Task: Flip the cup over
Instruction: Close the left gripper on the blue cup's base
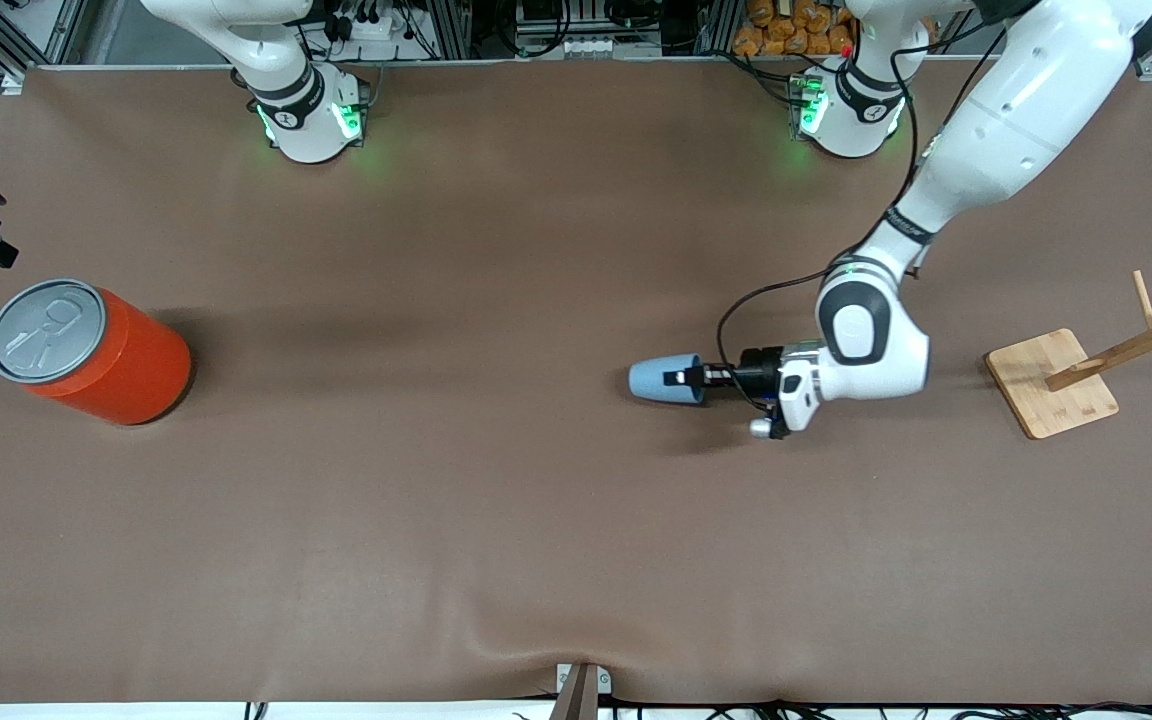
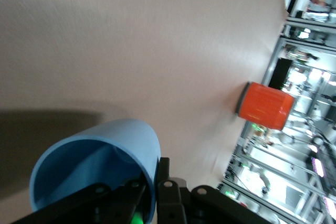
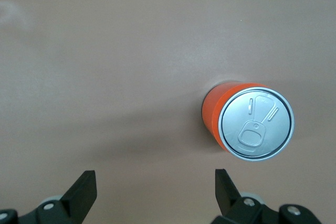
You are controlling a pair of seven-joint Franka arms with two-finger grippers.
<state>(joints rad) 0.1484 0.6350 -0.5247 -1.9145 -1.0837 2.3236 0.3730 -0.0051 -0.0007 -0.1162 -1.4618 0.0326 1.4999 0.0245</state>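
The left arm reaches down from its base at 1 o'clock, wrist bent level, its left gripper [image 1: 688, 378] clenched on the rim of the cup [image 1: 658, 380], which lies sideways just right of table centre. The right gripper [image 3: 155, 192] hangs released above the orange can [image 1: 96, 348] at 9 o'clock. A wooden stand [image 1: 1056, 383] sits at 3 o'clock; bare brown table [image 1: 456, 520] lies between.
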